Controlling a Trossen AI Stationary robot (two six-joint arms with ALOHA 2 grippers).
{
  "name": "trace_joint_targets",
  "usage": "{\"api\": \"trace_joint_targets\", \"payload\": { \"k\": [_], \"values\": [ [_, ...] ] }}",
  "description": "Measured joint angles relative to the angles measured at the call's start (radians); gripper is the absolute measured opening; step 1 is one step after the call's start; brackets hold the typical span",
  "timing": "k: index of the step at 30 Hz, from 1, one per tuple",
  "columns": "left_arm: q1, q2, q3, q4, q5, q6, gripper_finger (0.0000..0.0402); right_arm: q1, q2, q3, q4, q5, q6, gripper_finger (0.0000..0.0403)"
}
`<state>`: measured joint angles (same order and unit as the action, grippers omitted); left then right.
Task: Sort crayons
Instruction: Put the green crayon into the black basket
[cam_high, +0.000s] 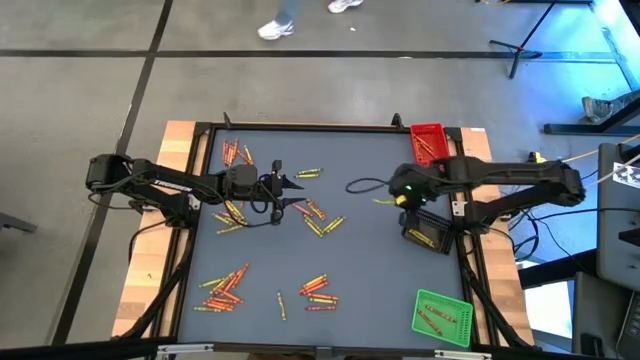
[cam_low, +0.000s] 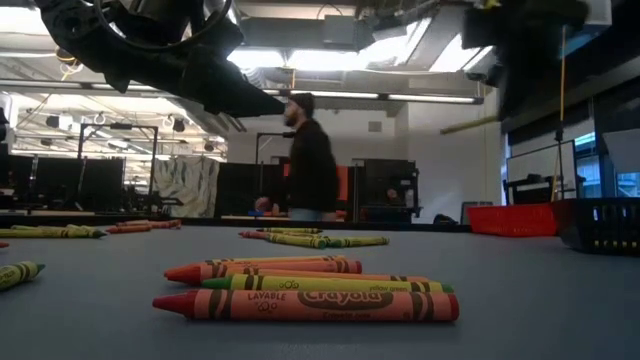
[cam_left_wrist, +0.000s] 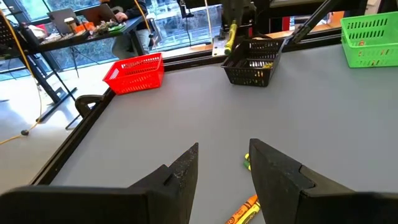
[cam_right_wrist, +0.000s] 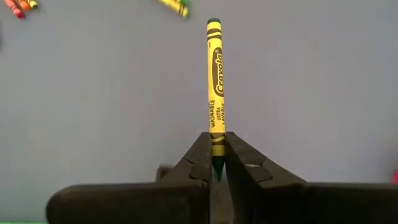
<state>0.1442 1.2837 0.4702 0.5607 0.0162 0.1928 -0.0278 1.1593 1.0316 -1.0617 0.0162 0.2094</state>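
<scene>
right jaws (cam_right_wrist: 217, 167): clenched on the tip end of one yellow crayon (cam_right_wrist: 215, 87); in the high view this arm's wrist hangs above the table's right half, just beside the black tray (cam_high: 428, 234).
crayon axis: straight out ahead of the right jaws, in line with them, free end pointing away; nothing touches its far end.
way to the tray: the black tray lies close by the right wrist, toward the near edge; the red tray (cam_high: 428, 141) sits at the far right corner, the green tray (cam_high: 443, 317) at the near right corner. Judged: the drop turns on bringing the crayon's long axis over the black tray's opening, a short swing.
left jaws (cam_left_wrist: 224, 171): released, empty, raised over the table (cam_high: 360, 290) left of centre.
under the left jaws: an orange crayon (cam_left_wrist: 242, 211) and a yellow-green one (cam_left_wrist: 247, 162) lie between and just past its fingers.
nearer arm: left for the loose crayons (cam_high: 228, 288) scattered on the left and middle; right for all three trays.
</scene>
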Motion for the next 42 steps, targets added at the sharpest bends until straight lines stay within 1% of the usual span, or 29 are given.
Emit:
{"api": "trace_joint_targets", "payload": {
  "k": [8, 12, 16, 21, 26, 31, 36, 39, 42],
  "values": [
    [0.000, 0.000, 0.000, 0.001, 0.000, 0.000, 0.0127, 0.133, -0.192, -0.210, -0.016, -0.002, 0.298, 0.0026],
    [0.000, 0.000, 0.000, 0.001, 0.000, 0.000, 0.0127, 0.197, -0.252, -0.284, -0.031, -0.008, 0.423, 0.0026],
    [0.000, 0.000, 0.000, 0.001, 0.000, 0.000, 0.0127, 0.255, -0.281, -0.325, -0.074, 0.007, 0.517, 0.0026],
    [0.000, 0.000, 0.000, 0.001, 0.000, 0.000, 0.0127, 0.314, -0.326, -0.356, -0.102, 0.026, 0.599, 0.0026],
    [0.000, 0.000, -0.001, 0.001, 0.000, 0.000, 0.0127, 0.361, -0.348, -0.359, -0.147, 0.031, 0.690, 0.0026],
    [0.000, 0.000, -0.001, 0.001, 0.000, 0.000, 0.0127, 0.421, -0.350, -0.359, -0.147, 0.115, 0.821, 0.0026],
    [0.000, 0.000, -0.001, 0.001, 0.000, 0.000, 0.0127, 0.427, -0.337, -0.359, -0.145, 0.131, 0.841, 0.0027],
    [0.000, 0.000, -0.001, 0.001, 0.000, 0.000, 0.0127, 0.427, -0.319, -0.359, -0.145, 0.124, 0.835, 0.0045],
    [0.000, 0.000, -0.001, 0.001, 0.000, 0.000, 0.0127, 0.427, -0.306, -0.359, -0.144, 0.124, 0.834, 0.0079]
  ]
}}
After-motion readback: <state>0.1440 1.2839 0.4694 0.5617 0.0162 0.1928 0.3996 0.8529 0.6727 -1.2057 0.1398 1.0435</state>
